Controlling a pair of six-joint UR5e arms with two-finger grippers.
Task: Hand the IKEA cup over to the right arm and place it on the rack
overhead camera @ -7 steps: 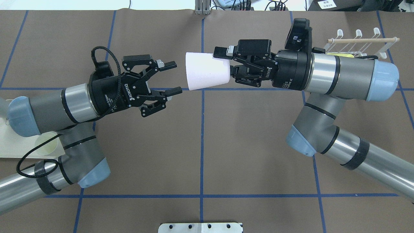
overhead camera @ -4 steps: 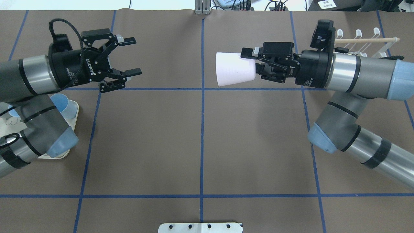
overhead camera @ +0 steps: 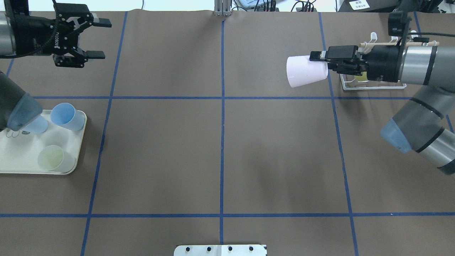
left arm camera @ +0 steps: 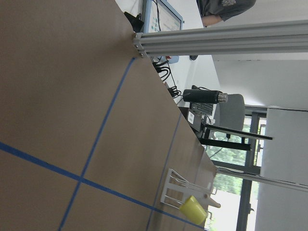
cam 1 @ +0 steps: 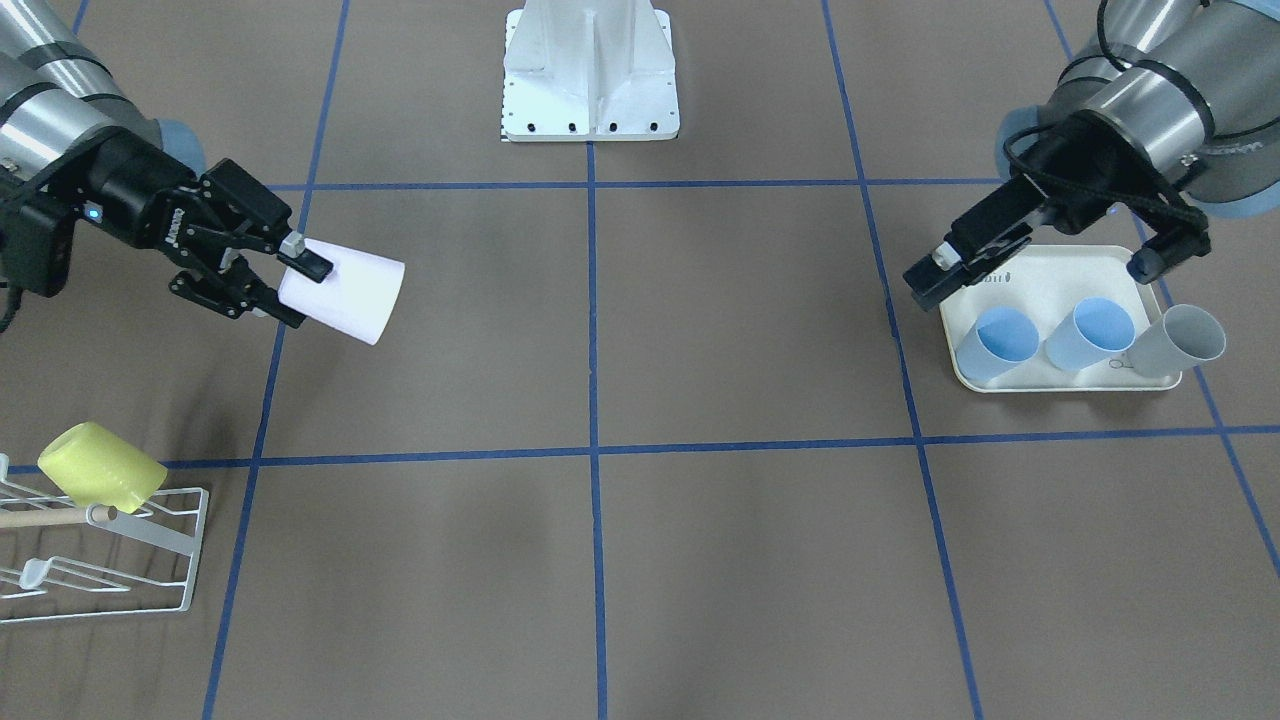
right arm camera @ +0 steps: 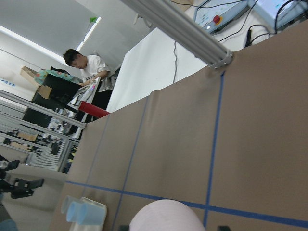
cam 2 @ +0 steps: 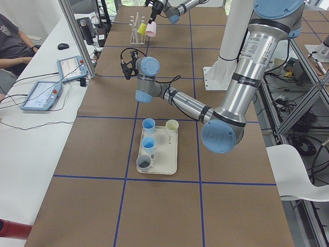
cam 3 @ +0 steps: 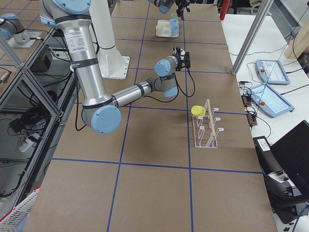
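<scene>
One white cup hangs sideways in the air just short of the rack. Its narrow base is pinched in the right gripper's jaws. One yellow cup sits on the rack. Four cups stand on the tray, near the left gripper, whose jaws are spread and empty.

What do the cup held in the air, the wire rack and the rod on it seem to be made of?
The cup: probably plastic, pale pinkish white, smooth and matte, with no glare like glazed ceramic.
The rack: thin bent wire, likely metal with a white coating.
The rod: light wood, judging by its pale tan colour; the grain is too small to see.
</scene>
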